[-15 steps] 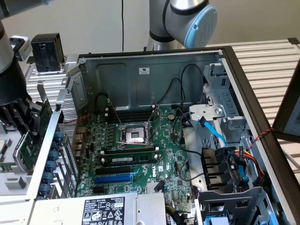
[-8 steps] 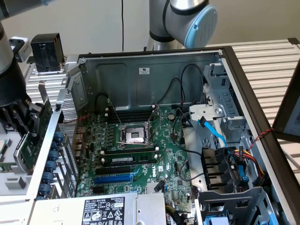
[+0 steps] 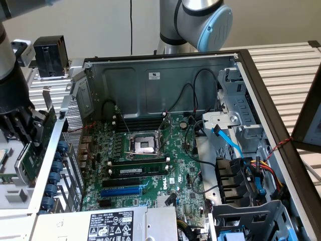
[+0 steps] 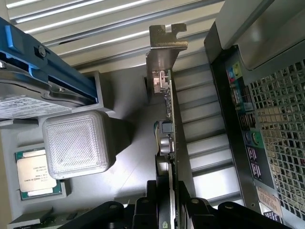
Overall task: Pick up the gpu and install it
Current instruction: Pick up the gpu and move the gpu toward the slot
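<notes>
The gpu [image 3: 36, 150] is a thin green card with a metal bracket at its end. It stands edge-on just outside the open computer case [image 3: 165, 63], at the exterior view's left. My gripper [image 3: 21, 134] is down on it there. In the wrist view the gpu [image 4: 167, 119] runs edge-on straight out of my gripper [image 4: 167, 202], which straddles its near end. The card's bracket [image 4: 164, 43] is at its far end. The motherboard [image 3: 150, 165] lies in the case, with a blue expansion slot [image 3: 120, 191] near its front.
A black cube-shaped block [image 3: 50, 55] stands behind the arm. A grey tray [image 4: 128, 157] beside the card holds a processor chip [image 4: 35, 174], a pale ribbed block [image 4: 76, 143] and a blue-railed drive [image 4: 28, 90]. The case's rear port panel [image 4: 245, 119] stands close beside the card.
</notes>
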Action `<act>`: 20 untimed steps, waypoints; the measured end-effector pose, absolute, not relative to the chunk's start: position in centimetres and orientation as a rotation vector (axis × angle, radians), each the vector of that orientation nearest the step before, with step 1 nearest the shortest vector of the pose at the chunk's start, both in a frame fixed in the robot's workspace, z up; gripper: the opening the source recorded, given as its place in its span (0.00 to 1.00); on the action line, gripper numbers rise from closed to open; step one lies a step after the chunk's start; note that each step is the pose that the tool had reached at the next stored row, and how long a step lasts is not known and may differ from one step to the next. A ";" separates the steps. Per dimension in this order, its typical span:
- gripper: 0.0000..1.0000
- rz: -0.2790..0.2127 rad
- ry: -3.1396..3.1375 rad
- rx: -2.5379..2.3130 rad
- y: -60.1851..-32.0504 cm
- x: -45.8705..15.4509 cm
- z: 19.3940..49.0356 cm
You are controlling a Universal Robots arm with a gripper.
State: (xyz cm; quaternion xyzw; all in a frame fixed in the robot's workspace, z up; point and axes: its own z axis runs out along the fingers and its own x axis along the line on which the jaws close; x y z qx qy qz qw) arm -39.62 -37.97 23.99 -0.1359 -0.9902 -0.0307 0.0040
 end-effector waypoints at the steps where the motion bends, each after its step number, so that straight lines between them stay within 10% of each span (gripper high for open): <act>1: 0.27 -0.097 -3.103 -0.426 -38.0 -39.6 24.2; 20: 0.27 -0.096 -3.104 -0.416 -38.1 -39.9 32.8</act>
